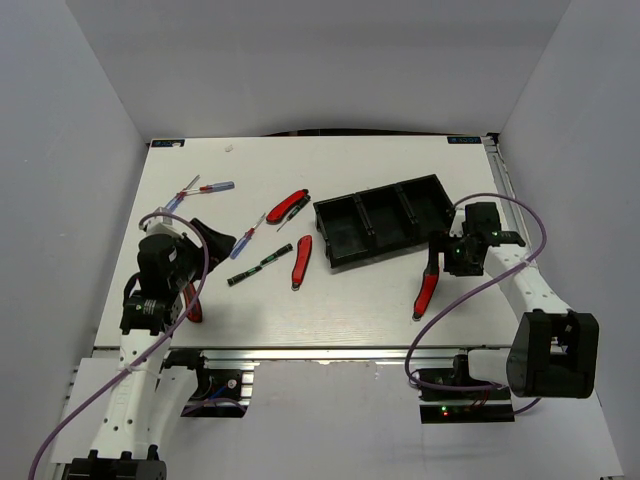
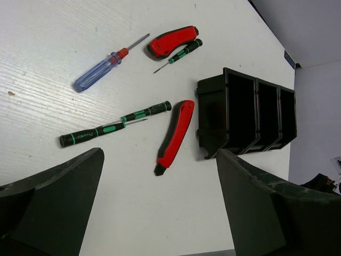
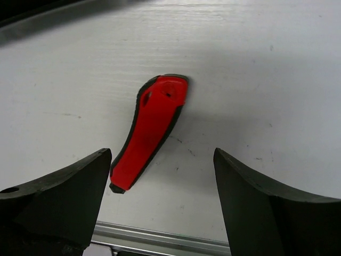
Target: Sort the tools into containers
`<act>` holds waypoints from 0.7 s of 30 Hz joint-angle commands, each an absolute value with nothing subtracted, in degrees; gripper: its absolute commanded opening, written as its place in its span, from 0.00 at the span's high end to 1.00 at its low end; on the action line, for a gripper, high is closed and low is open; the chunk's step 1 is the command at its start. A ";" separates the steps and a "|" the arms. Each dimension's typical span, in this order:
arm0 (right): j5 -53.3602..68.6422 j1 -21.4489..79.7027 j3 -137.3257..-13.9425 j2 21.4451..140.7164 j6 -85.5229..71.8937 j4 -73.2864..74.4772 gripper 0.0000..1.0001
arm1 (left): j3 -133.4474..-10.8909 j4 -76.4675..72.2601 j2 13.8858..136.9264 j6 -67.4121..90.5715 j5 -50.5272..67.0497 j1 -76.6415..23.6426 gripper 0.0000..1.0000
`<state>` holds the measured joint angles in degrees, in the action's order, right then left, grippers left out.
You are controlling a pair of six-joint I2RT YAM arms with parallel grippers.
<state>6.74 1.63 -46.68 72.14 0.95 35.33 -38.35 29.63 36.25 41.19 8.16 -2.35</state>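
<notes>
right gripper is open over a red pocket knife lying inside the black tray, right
No. The red pocket knife lies on the table, outside the black tray; the top view shows it. The right gripper is open over it.

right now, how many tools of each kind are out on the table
red folding knives: 4, one partly hidden at the left
blue- and red-handled screwdrivers: 3
black screwdrivers with green marks: 3
total: 10
</notes>
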 commanded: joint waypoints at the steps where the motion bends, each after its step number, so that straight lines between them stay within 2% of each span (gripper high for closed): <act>1: 1.23 2.02 -45.89 71.01 -5.79 32.52 0.16 | -39.20 31.38 35.42 42.10 6.33 -2.20 0.02; 10: 1.32 4.83 -39.47 70.93 -12.12 28.92 0.16 | -39.20 32.78 34.98 42.98 7.03 -2.29 0.02; 21: -2.11 8.26 -33.75 72.24 -17.40 21.98 0.22 | -38.50 33.66 35.51 43.59 7.91 -2.20 0.02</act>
<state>0.60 7.07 -34.72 72.07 -14.66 25.56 -38.35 33.06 35.53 43.35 7.55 -2.35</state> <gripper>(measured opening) 0.778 0.979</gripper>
